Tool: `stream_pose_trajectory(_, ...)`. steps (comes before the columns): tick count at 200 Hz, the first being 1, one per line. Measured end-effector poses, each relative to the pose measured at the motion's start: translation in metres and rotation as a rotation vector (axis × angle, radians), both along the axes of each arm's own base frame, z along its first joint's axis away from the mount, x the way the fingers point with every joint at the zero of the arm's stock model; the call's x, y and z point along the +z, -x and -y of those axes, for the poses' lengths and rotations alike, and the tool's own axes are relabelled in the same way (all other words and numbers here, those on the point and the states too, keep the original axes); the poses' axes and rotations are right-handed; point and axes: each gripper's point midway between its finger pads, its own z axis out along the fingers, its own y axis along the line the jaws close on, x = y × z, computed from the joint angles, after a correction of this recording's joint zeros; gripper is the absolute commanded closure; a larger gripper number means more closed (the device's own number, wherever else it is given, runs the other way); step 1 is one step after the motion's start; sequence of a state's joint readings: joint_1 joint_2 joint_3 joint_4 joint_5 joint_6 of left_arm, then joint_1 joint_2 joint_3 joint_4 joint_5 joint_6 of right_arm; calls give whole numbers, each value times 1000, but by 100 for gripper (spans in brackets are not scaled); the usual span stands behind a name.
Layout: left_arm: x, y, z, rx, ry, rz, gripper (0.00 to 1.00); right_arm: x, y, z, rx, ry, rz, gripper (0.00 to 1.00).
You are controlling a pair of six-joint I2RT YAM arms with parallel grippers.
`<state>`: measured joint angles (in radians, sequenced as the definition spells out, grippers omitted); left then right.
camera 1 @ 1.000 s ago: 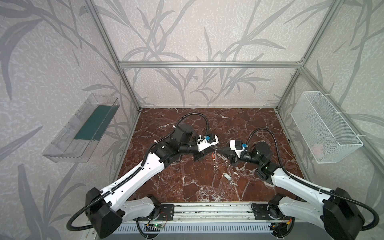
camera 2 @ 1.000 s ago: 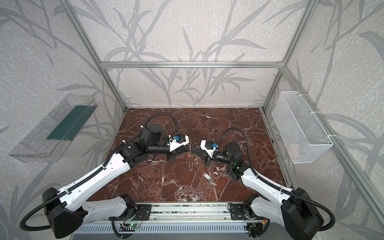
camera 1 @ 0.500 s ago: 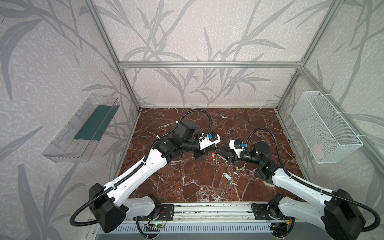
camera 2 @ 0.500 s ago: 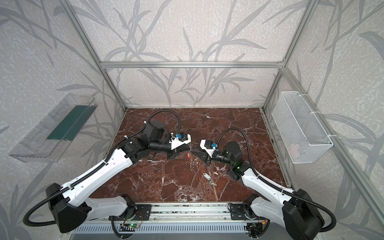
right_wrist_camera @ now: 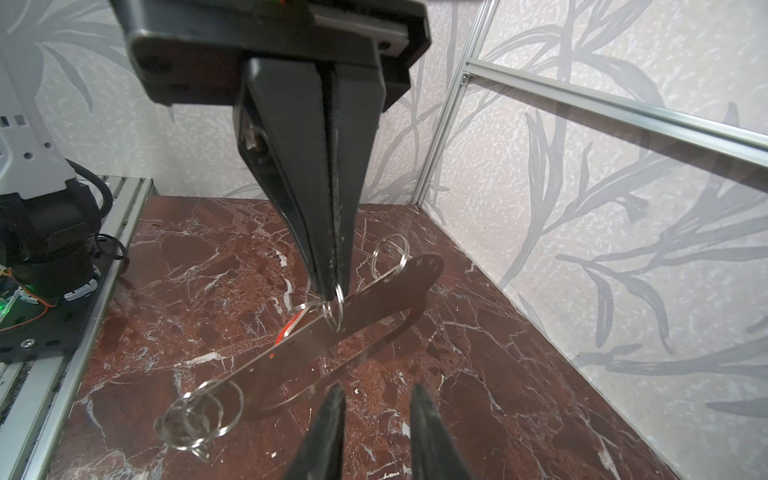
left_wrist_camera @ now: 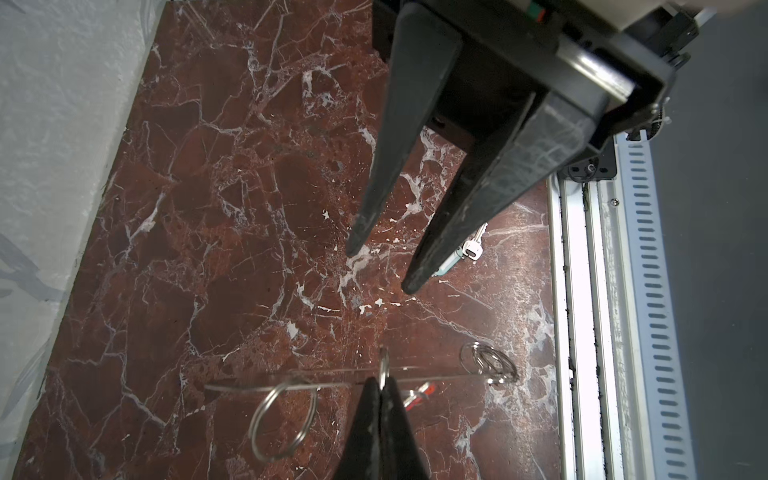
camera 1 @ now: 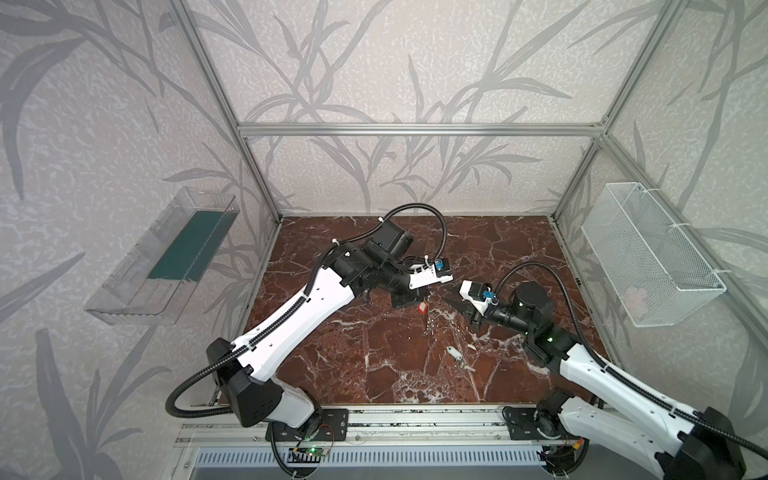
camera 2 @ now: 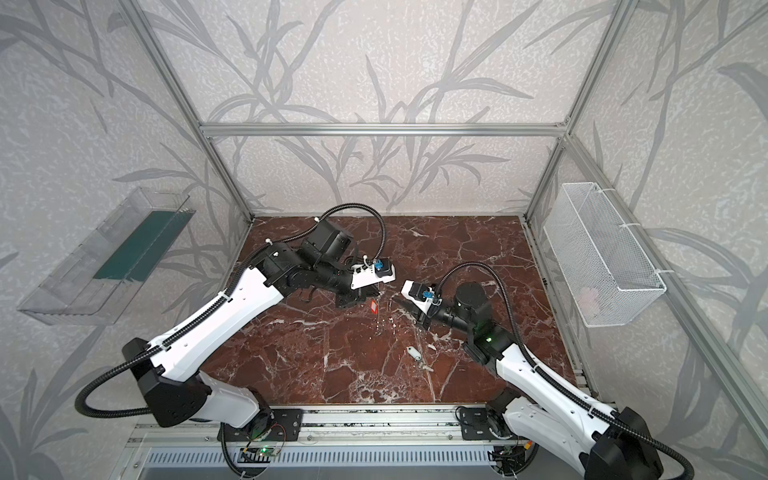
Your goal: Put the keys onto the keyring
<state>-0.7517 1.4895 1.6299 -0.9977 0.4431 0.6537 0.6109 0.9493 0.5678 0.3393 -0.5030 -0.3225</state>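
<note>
left hand [right_wrist_camera: 332, 291] pinches a split ring [right_wrist_camera: 340, 297] on the keyring [right_wrist_camera: 386, 291] mid-air, right hand [right_wrist_camera: 376, 395] is spread + empty, w/ the white-tag key [camera 1: 455, 354] on the surface [camera 1: 374, 353] nearer it imo

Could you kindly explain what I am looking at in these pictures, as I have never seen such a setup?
Two robot arms stand at a marble table. Two pictures look down from above; the other two come from cameras on each arm's wrist. The left end effector is shut on a wire ring of the keyring, a flat grey plate held in the air, with a red-tagged key dangling by it. The right end effector is open and empty, near the plate. A white-tagged key lies on the table.
</note>
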Motion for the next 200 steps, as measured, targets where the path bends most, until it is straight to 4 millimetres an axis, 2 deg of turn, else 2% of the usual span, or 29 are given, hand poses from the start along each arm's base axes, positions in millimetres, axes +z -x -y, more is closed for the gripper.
stream_pose_trajectory(37, 6, 7, 3, -13, -36, 1, 100, -7, 3, -11, 44, -6, -34, 75)
stream_pose_trajectory(104, 7, 11, 6, -19, -94, 19, 100, 9, 11, -17, 106, -70, -23, 78)
stream_pose_trajectory(157, 10, 12, 7, -20, -101, 34, 100, 10, 17, -21, 147, -92, -46, 79)
stream_pose_trajectory(181, 9, 10, 6, -16, -108, 39, 100, 8, 16, -22, 150, -94, -59, 88)
stream_pose_trajectory(200, 9, 10, 6, -14, -111, 40, 100, 8, 15, -23, 152, -105, -69, 89)
